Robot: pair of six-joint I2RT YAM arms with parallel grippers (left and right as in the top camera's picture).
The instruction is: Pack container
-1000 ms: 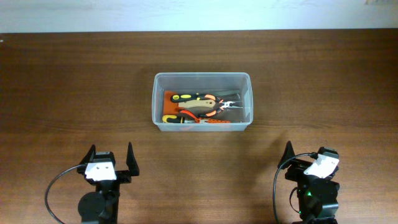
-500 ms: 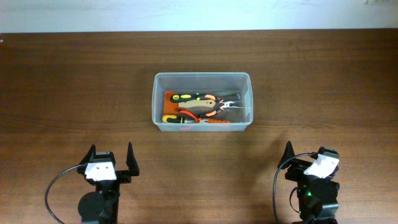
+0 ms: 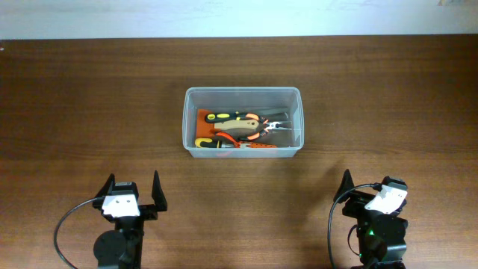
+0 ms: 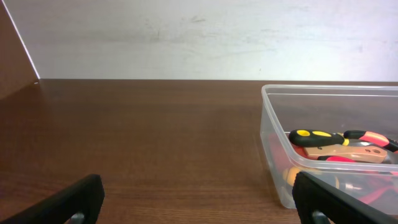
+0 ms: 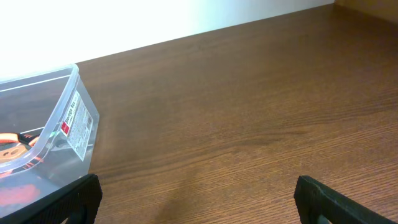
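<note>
1. centrally, the container [image 3: 243,99] sits upright on the tabletop [image 3: 388,90], a little behind the middle, its long side running left to right.
2. tools [image 3: 237,128] lie in a heap in the container's front half. their handles are orange, black, yellow and tan, and they overlap too much to count.
3. one pair of pliers [image 3: 275,125] has its metal nose pointing toward the container's right wall.
4. the back part of the container floor is bare.
5. the left gripper [image 3: 134,181] is at the near edge of the tabletop, left of the container and well apart from it. its jaws are spread wide and hold nothing.
6. the left wrist view shows both black fingers [image 4: 68,200] low in the corners, bare tabletop between them. the container's left end is ahead to the right, with a yellow-and-black handle [image 4: 314,135] seen through the wall.
7. the right gripper [image 3: 367,188] is at the near edge on the right, also well apart from the container. its jaws are spread wide and grip nothing.
8. the right wrist view shows its fingers [image 5: 339,198] at the bottom corners. the container's right end is ahead to the left, with a white label [image 5: 76,123] stuck on its wall.
9. a pale wall [image 3: 239,19] runs along the far edge of the tabletop.
</note>
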